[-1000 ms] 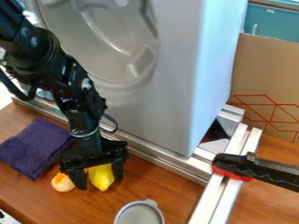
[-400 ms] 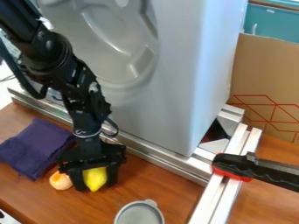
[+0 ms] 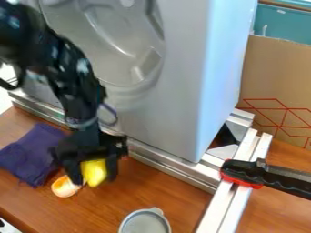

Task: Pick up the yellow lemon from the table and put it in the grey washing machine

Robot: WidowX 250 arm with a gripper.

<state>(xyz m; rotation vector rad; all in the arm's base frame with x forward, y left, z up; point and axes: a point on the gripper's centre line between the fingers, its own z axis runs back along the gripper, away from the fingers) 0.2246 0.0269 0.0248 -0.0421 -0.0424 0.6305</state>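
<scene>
The yellow thing (image 3: 93, 171) is between the two jaws (image 3: 94, 178) of the black gripper. One jaw is on each side of it, and they are clamped on it. It is fat in the middle and gets thin at its low end. The pictures do not show for sure if that low end touches the wood. The jaws point down over the left part of the worktop (image 3: 176, 191), which is brown wood.

Close by the jaws, on the side near the left edge of the view, is a rounded thing (image 3: 61, 191). It is pale with an orange top, and it lies on the wood. It is hard to say if it touches the jaw. Past it lies a dark purple cloth (image 3: 32, 154), all wrinkly, flat on the wood.

Nearer the bottom of the view, well apart from the jaws, there is a round gray dish (image 3: 146, 223) with a little tab on its rim. The black arm (image 3: 72, 77) comes in from the upper left.

Behind the jaws stands a big gray washing machine, upright. A silver rail (image 3: 173, 170) runs along its bottom. More to the right, a clamp (image 3: 273, 176), black with red parts, lies over two pale bars (image 3: 234, 200). Behind them is a brown box (image 3: 279, 73) with red lines, and a teal bin (image 3: 285, 25) is at the top corner.
</scene>
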